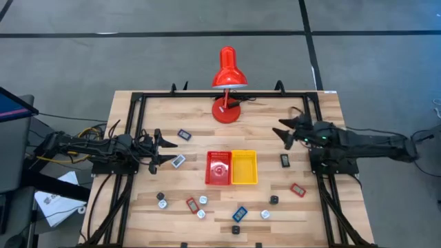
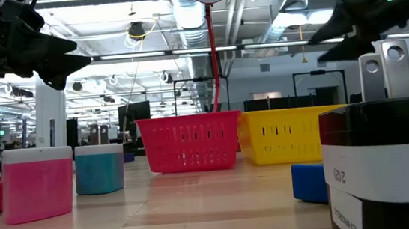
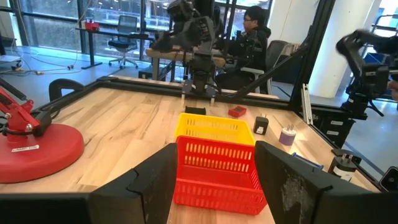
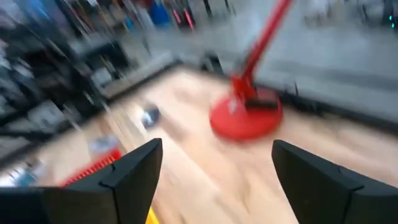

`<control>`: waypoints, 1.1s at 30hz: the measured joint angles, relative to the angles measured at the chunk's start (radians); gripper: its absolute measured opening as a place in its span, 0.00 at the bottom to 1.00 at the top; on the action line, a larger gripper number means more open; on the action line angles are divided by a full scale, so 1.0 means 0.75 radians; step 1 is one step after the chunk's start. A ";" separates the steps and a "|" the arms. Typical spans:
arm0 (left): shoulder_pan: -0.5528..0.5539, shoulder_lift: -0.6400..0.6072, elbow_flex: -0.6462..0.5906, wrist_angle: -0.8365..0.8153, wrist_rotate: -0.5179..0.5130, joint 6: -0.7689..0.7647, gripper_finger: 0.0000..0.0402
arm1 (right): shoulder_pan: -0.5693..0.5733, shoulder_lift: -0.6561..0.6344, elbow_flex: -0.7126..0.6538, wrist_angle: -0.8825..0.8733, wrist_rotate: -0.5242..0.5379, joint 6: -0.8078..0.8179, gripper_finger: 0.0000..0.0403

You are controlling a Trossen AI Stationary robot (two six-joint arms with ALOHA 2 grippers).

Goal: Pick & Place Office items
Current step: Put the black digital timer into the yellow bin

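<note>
The office items lie scattered on the wooden table. Among them are a grey flat piece (image 1: 184, 134), a pale one (image 1: 178, 160), a black rectangle (image 1: 285, 160), a red rectangle (image 1: 298, 189) and a blue one (image 1: 240, 213). Small white and black knob-like pieces (image 1: 200, 214) sit near the table's near edge. My left gripper (image 1: 162, 149) (image 3: 214, 152) hovers open just left of the pale piece, facing the trays. My right gripper (image 1: 286, 132) (image 4: 216, 149) hovers open above the table's right part, beyond the black rectangle, facing the lamp.
A red tray (image 1: 210, 169) and a yellow tray (image 1: 244, 167) stand side by side at the table's middle. A red desk lamp (image 1: 227, 69) stands at the far edge on its round base (image 1: 226, 110). A black frame runs along the table's edges. A person (image 3: 252, 31) sits beyond the table.
</note>
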 joint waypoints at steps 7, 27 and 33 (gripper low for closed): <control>0.000 0.000 0.000 0.000 0.001 0.000 0.52 | 0.037 0.580 0.433 -0.730 0.001 0.340 0.69; 0.000 0.000 0.000 0.071 0.001 0.000 0.52 | 0.157 1.202 0.667 -1.308 -0.254 0.620 0.68; 0.000 0.000 0.000 0.140 0.001 0.000 0.52 | 0.154 1.068 0.503 -1.158 -0.285 0.777 0.68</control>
